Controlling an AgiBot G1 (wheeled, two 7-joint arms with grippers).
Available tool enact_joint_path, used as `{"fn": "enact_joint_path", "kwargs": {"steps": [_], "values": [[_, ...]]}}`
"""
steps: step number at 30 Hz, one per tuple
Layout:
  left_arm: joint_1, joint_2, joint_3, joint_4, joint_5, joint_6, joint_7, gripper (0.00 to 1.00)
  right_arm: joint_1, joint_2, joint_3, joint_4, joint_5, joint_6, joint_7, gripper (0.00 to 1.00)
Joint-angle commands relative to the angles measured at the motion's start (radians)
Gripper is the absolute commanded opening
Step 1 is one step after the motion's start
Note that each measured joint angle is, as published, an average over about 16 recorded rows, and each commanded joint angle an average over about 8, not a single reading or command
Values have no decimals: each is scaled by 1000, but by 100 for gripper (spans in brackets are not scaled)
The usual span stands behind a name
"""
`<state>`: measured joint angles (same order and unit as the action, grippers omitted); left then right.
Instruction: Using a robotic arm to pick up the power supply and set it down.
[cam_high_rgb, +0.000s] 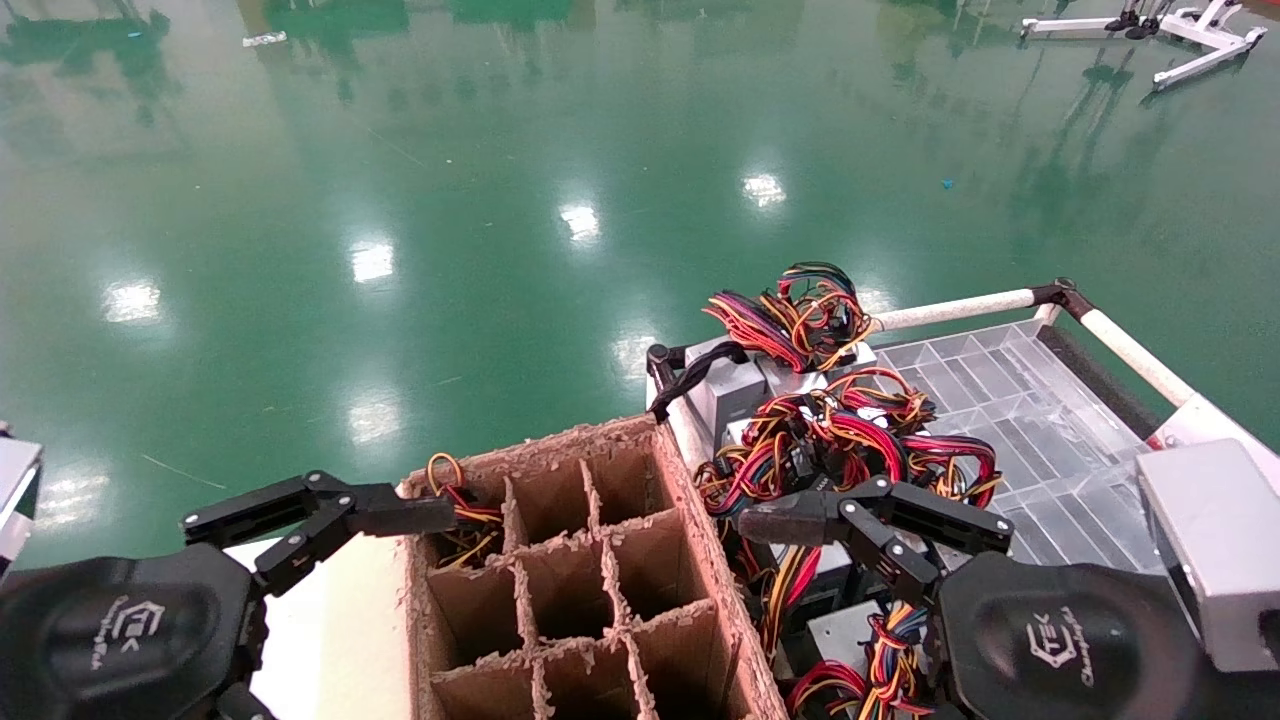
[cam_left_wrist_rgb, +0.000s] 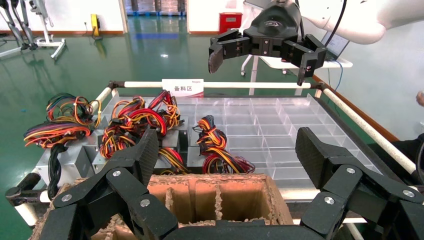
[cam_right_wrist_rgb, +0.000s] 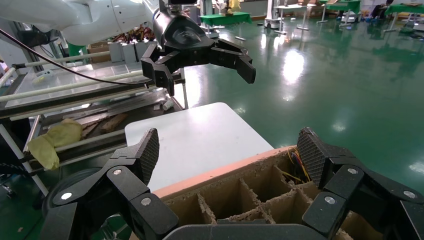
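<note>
Head view: both hands hang above the work with fingers spread and nothing between them. The left hand hovers at the left edge of the cardboard divider box, whose far-left cell already holds a coil of coloured wires. The right hand hovers over the power supplies, a cluster of small grey metal boxes with red, yellow, orange and black wire bundles piled on top, lying at the near-left part of a clear partitioned tray framed by white rails; the rest of the tray is bare. Left wrist view: the same units sit in a row just beyond the divider box, each wire bundle looped loosely over its casing, with the right hand open above the tray. Right wrist view: the left hand is open above a white tabletop beside the box.

Handling judgement: each unit is likely dense and rigid in the casing, with smooth metal sides that could slip, while the wires are limp and tangle with neighbours. The casing's two flat opposite faces look like the sound place to grip; a hold on the wires alone would probably let the box swing or drag an adjoining bundle along
</note>
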<state>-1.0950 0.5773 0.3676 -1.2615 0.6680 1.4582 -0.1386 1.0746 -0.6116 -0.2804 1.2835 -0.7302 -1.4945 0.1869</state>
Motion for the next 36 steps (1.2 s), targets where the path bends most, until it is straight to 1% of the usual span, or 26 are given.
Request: {"fn": "enact_joint_path", "kwargs": {"steps": [1,2,3,4,7,8,30,33,36], "values": [[0,0,0,0,0,0,0,70,0,0,0,0,0,0,0,100],[0,0,0,0,0,0,0,58,0,0,0,0,0,0,0,100],[0,0,0,0,0,0,0,50,0,0,0,0,0,0,0,100],[0,0,0,0,0,0,0,44,0,0,0,0,0,0,0,100],[0,0,0,0,0,0,0,6,0,0,0,0,0,0,0,100],[0,0,0,0,0,0,0,0,0,0,0,0,0,0,0,100],[0,0,0,0,0,0,0,0,1,0,0,0,-2,1,-1,100],[0,0,0,0,0,0,0,0,8,-7,-5,-6,-14,8,-2,100],[0,0,0,0,0,0,0,0,28,-29,-18,-25,-47,29,-6,100]]}}
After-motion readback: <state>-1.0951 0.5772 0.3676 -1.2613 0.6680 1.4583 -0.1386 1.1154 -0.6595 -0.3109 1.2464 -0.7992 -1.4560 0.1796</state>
